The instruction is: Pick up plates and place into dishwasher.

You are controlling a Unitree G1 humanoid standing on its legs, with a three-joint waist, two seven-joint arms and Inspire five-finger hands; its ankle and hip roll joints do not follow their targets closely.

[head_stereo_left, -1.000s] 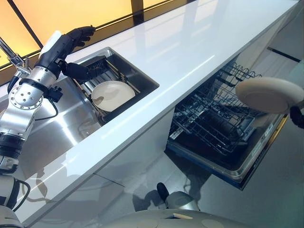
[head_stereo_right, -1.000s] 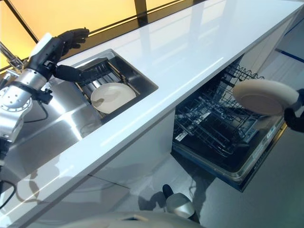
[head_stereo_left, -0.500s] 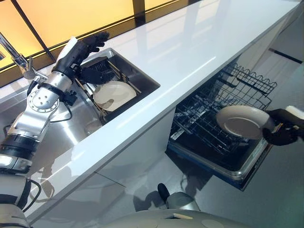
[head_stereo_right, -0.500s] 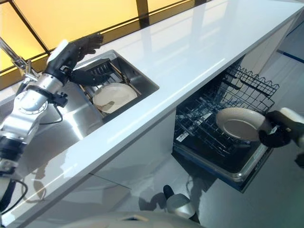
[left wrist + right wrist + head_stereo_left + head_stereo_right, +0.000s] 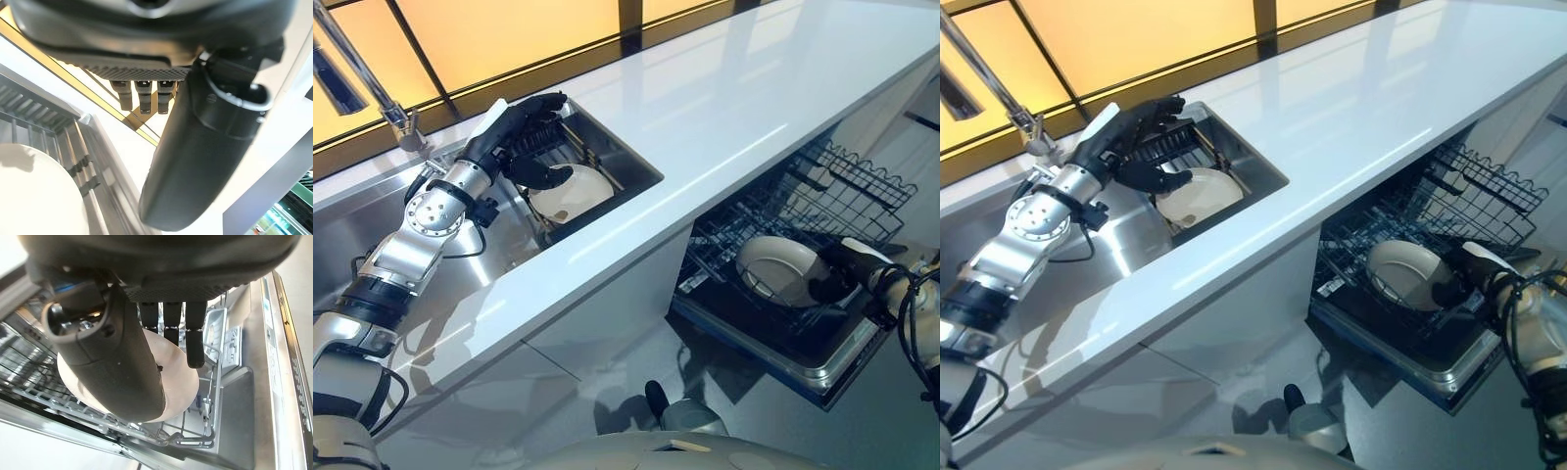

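A cream plate (image 5: 777,270) leans in the lower rack (image 5: 862,178) of the open dishwasher. My right hand (image 5: 843,275) is shut on its rim; in the right wrist view the plate (image 5: 182,378) sits between the thumb (image 5: 117,362) and the fingers. A second cream plate (image 5: 572,192) lies in the sink on a dark slatted rack. My left hand (image 5: 513,133) hovers open just above that plate's far left edge, apart from it. The left wrist view shows its straight fingers (image 5: 141,94) past the thumb and the plate (image 5: 34,192) below.
The long white countertop (image 5: 734,88) runs between the sink (image 5: 628,163) and the dishwasher. A faucet (image 5: 362,70) stands behind the sink's left side. The dishwasher door (image 5: 793,360) lies folded down toward the floor.
My right hand has brought its plate down from above the dishwasher into the lower rack. My left hand has moved in over the sink plate. The camera has shifted.
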